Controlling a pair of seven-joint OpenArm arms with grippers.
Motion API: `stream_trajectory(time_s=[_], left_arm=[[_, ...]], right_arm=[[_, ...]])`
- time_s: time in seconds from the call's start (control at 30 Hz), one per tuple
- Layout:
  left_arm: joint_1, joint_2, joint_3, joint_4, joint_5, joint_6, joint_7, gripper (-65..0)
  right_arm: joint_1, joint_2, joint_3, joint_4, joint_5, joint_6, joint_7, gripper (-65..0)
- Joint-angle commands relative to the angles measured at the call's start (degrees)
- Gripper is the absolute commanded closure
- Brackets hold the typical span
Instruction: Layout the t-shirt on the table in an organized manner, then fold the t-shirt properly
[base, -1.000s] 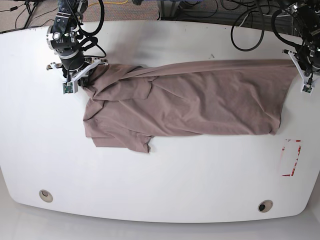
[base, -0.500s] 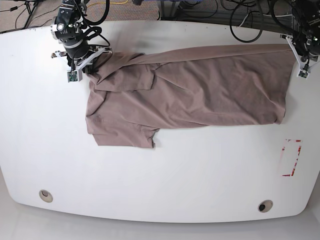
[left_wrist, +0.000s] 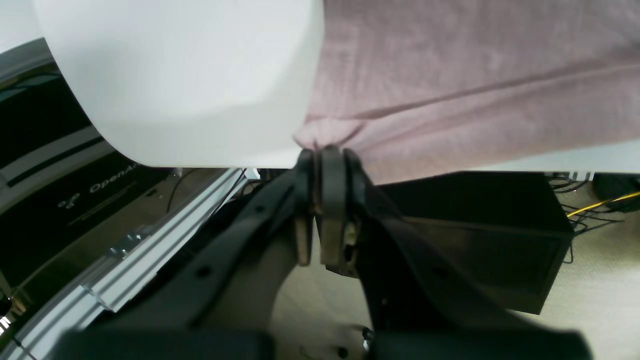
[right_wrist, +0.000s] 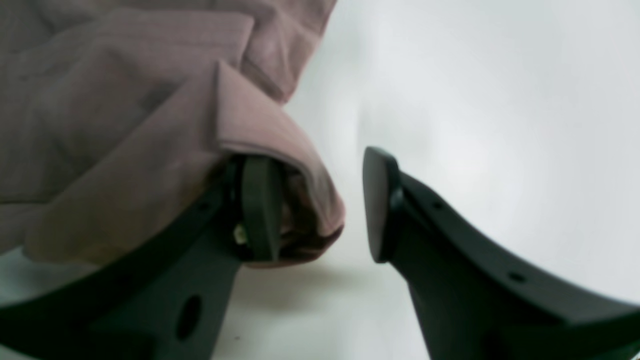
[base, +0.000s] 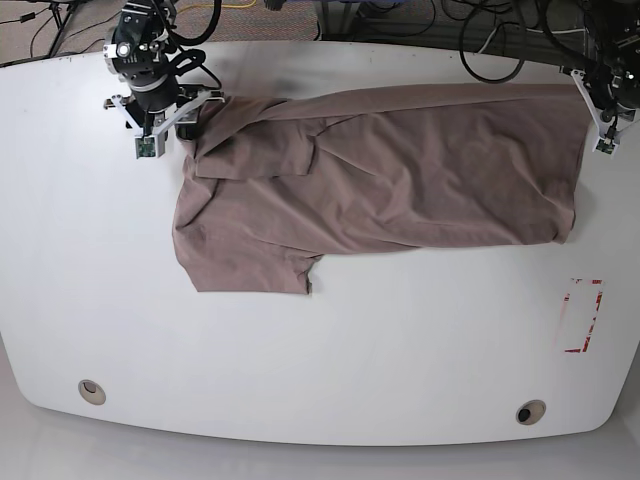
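Spreading the t-shirt (base: 380, 175) flat is the step in hand: it lies across the far half of the white bench (base: 320, 360), still doubled over along its far edge, one sleeve folded across the chest. The left gripper (left_wrist: 320, 150) has its fingers pressed together on a pinch of hem right at the bench's rim, while the right gripper (right_wrist: 320, 200) shows its fingers standing apart, a bunched roll of cloth resting against one pad and clear of the other. Doing this well likely means freeing that bunch cleanly and regripping the folded layer alone. Which layers the left pinch holds is hidden, and the wrist views are too blurred to read seams.
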Motion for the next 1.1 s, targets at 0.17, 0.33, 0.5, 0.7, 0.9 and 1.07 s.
stream_trajectory(time_s=[0.17,0.33,0.5,0.7,0.9,1.07], left_arm=[[0.0,-1.1,-0.5,1.0,0.6,-0.1,-0.2,0.0],[0.0,-1.1,-0.5,1.0,0.6,-0.1,-0.3,0.0],[-0.1,-1.1,-0.3,1.0,0.6,-0.1,-0.3,0.0],[-1.8,-1.1,-0.2,1.0,0.6,-0.1,-0.3,0.0],[-2.0,-1.1,-0.1,0.9,0.6,-0.1,-0.3,-8.5],[-2.0,-1.1,-0.1,0.9,0.6,-0.1,-0.3,-25.3]], right_arm=[[0.1,0.2,0.2,1.2,0.4,0.0,1.4,-26.2],[0.2,-0.4,1.3,1.3,3.3,0.0,1.6,-26.3],[-1.8,-0.6,5.3,1.5,13.1,0.0,1.1,-28.7],[-4.1,0.9,3.5,1.4,17.2,0.0,1.2,-46.6],[-4.4,0.9,0.6,1.4,17.8,0.0,1.2,-55.0],[-4.4,1.1,-1.7,1.7,17.8,1.7,1.2,-53.4]])
